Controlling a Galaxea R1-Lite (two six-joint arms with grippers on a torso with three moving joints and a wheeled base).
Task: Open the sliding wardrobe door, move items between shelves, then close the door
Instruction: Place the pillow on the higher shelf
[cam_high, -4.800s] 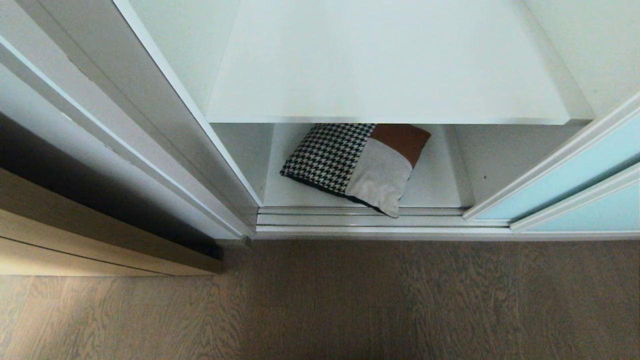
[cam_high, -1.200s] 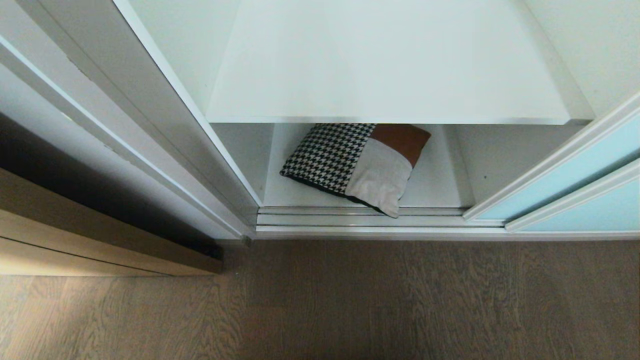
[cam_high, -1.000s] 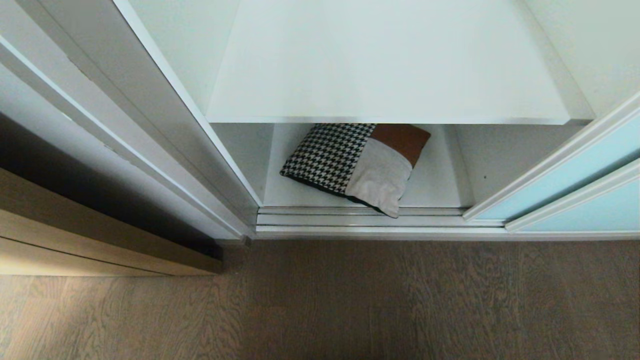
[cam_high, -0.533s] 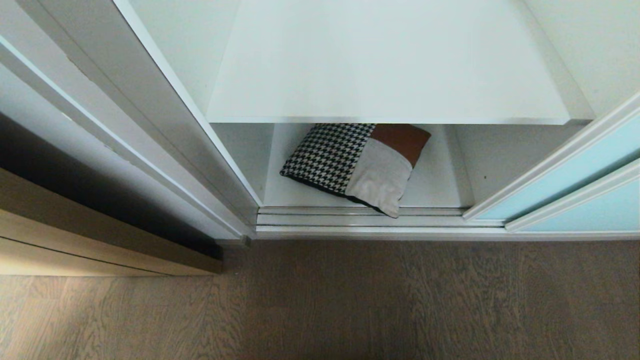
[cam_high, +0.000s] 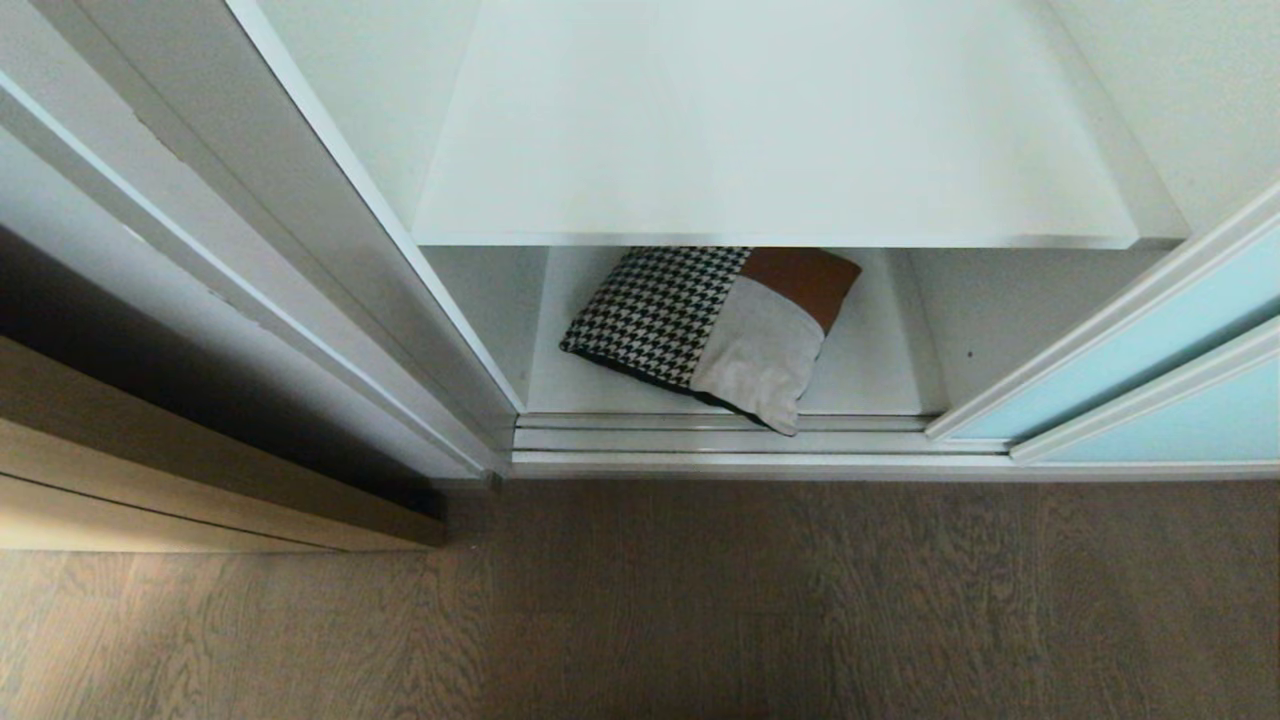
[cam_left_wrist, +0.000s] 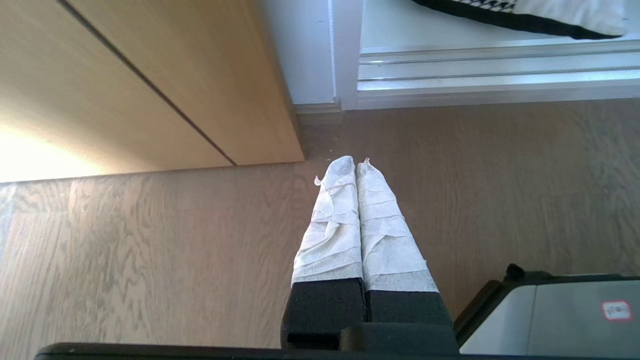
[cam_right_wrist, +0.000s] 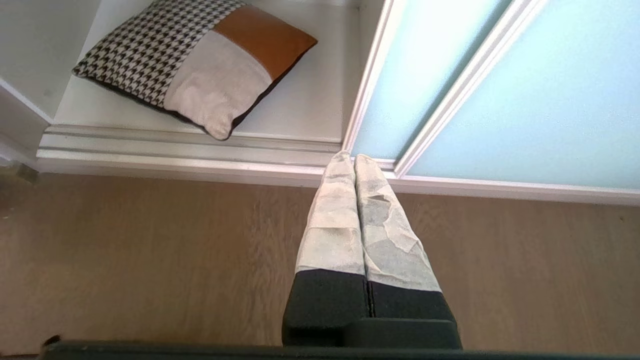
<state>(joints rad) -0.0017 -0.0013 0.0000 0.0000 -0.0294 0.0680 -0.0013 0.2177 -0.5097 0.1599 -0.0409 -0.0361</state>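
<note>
The sliding wardrobe door (cam_high: 1130, 370) of pale aqua glass stands pushed to the right, leaving the wardrobe open. A patchwork cushion (cam_high: 715, 325) of houndstooth, cream and rust lies on the bottom shelf (cam_high: 870, 370), one corner over the floor track. A bare white shelf (cam_high: 780, 130) spans the wardrobe above it. Neither arm shows in the head view. My right gripper (cam_right_wrist: 348, 156) is shut and empty, high over the floor, its tips pointing toward the door's (cam_right_wrist: 430, 75) lower frame, with the cushion (cam_right_wrist: 195, 65) off to one side. My left gripper (cam_left_wrist: 356, 162) is shut and empty over the wooden floor.
A tan wood-grain panel (cam_high: 150, 470) stands left of the wardrobe, close beside the left gripper (cam_left_wrist: 125, 75). The silver floor track (cam_high: 720, 440) runs along the wardrobe's front. Wooden floor (cam_high: 700, 600) lies before it. Part of my base (cam_left_wrist: 550, 320) shows by the left arm.
</note>
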